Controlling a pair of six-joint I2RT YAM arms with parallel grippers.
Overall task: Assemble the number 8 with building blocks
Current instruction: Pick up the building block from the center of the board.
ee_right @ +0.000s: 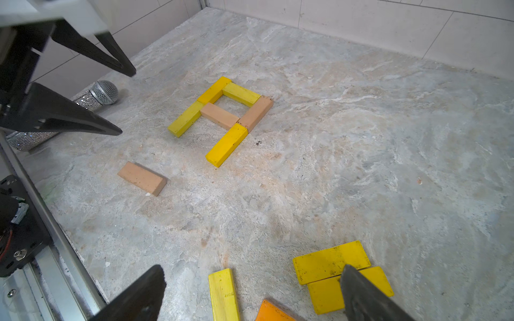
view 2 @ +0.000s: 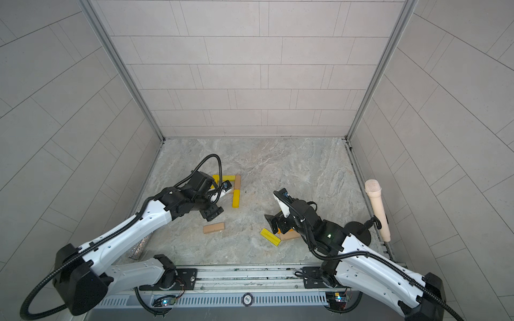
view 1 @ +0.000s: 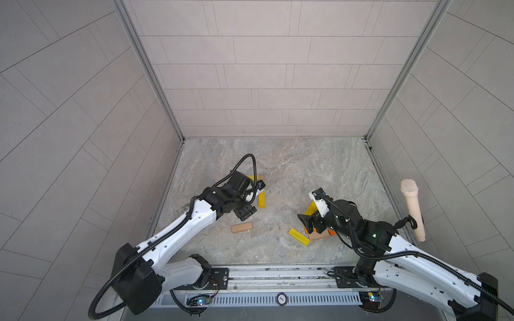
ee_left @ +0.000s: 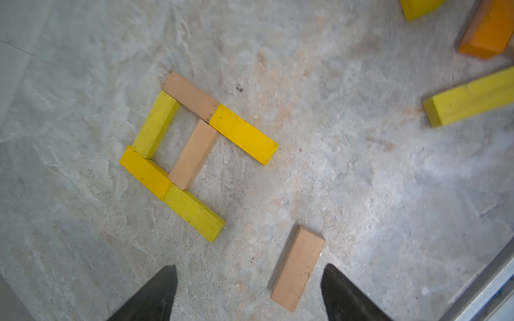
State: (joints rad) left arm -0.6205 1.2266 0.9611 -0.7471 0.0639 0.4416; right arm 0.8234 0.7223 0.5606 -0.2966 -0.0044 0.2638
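Part-built number 8 [ee_right: 222, 116], six yellow and tan bars flat on marble bench [ee_right: 361, 139] left of centre, loose tan block [ee_left: 297, 268] near wide, empty left jaws, right jaws wide, empty above spare yellow and orange blocks [ee_right: 331, 264]

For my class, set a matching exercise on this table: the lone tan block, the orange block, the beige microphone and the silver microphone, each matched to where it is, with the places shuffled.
Things
1. lone tan block
2. orange block
3. beige microphone
4. silver microphone

Places
A. upright in a holder at the right edge of the table
B. lying flat, touching no other block
C. lying down at the table's left edge
D. in the heap of spare blocks

Pairs: 1-B, 2-D, 3-A, 4-C
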